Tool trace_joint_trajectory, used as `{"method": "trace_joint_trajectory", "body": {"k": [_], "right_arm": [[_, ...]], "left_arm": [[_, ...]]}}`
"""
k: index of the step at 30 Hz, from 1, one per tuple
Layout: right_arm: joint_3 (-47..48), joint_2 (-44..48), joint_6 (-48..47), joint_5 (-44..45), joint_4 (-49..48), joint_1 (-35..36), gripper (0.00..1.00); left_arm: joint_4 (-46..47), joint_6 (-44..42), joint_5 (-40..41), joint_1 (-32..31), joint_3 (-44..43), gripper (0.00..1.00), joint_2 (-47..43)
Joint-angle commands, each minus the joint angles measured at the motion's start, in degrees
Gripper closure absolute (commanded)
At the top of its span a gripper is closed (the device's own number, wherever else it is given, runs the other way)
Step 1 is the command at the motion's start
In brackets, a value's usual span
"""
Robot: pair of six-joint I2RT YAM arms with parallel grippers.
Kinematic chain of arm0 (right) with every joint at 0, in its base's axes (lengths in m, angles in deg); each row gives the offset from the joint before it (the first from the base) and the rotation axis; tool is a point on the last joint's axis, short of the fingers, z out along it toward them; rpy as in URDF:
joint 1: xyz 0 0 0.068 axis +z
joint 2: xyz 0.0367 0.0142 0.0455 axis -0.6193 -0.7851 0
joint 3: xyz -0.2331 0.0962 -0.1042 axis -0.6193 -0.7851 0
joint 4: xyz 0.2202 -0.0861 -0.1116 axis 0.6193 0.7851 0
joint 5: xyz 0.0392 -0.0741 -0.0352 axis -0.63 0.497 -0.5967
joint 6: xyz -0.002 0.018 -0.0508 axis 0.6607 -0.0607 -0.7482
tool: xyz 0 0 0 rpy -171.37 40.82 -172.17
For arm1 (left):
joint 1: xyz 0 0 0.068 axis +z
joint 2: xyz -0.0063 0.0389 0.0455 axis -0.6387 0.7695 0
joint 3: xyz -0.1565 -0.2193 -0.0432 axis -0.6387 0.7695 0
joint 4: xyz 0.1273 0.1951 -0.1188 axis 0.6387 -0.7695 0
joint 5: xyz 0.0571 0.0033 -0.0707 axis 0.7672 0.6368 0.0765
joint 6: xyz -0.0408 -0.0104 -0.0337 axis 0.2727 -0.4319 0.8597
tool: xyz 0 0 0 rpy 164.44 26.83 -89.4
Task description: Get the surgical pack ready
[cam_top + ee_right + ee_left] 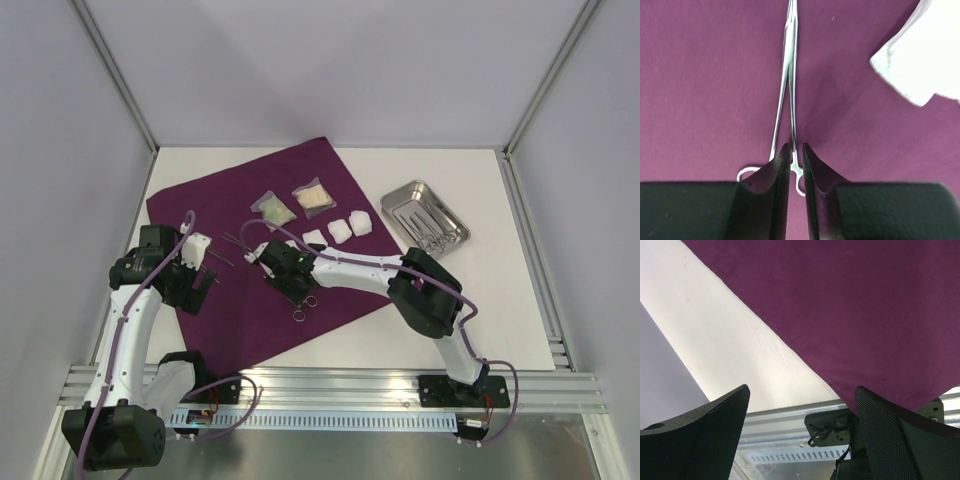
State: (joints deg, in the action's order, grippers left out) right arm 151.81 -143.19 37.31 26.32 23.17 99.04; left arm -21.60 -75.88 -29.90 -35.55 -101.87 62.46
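The deep-purple cloth (pixel 230 320) lies spread on the table, also seen in the left wrist view (pixel 865 315) and the right wrist view (pixel 700 75). Two clear packets (pixel 271 206) (pixel 313 196) and white gauze pads (pixel 340 230) (pixel 920 60) lie on its far part. My right gripper (pixel 272 262) (pixel 796 146) is low over the cloth, its fingers closed to a narrow slit around one shank of a steel scissor-like instrument (pixel 303 303) (pixel 790 60) lying on the cloth. My left gripper (pixel 203 280) (pixel 801 390) is open and empty over the cloth's left edge.
The steel tray (pixel 455 232) stands on the bare table at the right with more instruments in it. A thin instrument (pixel 232 243) seems to lie on the cloth between the grippers. The aluminium rail (pixel 330 385) runs along the near edge.
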Motion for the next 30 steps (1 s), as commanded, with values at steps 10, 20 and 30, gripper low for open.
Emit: {"method": "trace_joint_trajectory", "body": {"k": [10,20,30], "right_arm": [[5.6,-7.8,-3.0,-0.2,7.7,0.0,0.76],[6.4,-13.3,-2.2,5.3,10.6,0.0,0.94],[-1.2,0.4,1.9,7.4,1.2,0.0,1.00]], "left_arm": [[1.2,0.1,-0.3,-0.1,-1.2,0.05,-0.1],[1.2,-0.1,-0.2,-0.1,-1.4,0.05,-0.1],[1.0,0.4,-0.3,-0.1,-1.6,0.05,-0.1]]}}
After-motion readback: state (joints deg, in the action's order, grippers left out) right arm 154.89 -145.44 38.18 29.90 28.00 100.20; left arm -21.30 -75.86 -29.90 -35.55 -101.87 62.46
